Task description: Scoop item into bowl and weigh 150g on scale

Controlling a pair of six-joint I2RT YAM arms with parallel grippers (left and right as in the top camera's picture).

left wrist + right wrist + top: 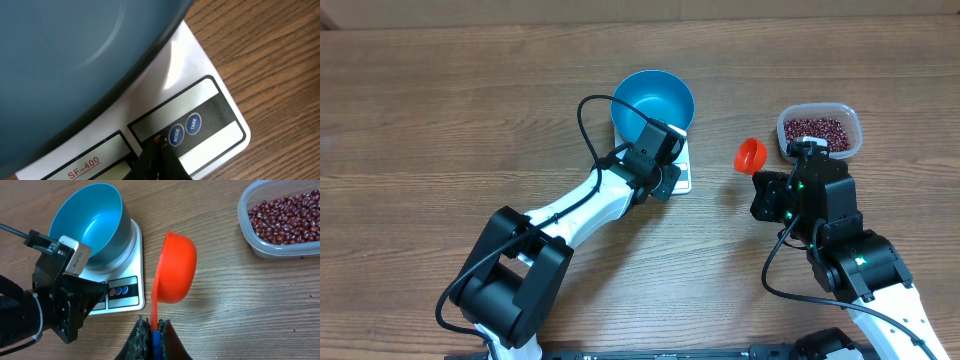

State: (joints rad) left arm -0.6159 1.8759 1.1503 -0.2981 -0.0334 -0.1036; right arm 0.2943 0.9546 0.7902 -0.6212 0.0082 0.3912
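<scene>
The left pincer [159, 150] is closed. Its tip is at the red button [175, 135] of the scale [200, 70], just beside the empty bowl [653, 100] that stands on it. The right pincer [155, 332] grips the handle of an empty orange scoop [175, 275]. The beans [287, 217] lie in a clear tub [244, 215] on the surface [440, 110], near the scoop and apart from the bowl.

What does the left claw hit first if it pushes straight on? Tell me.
Probably the scale, at or beside its red button; the shut left claw looks almost on it, though depth is unclear.
</scene>
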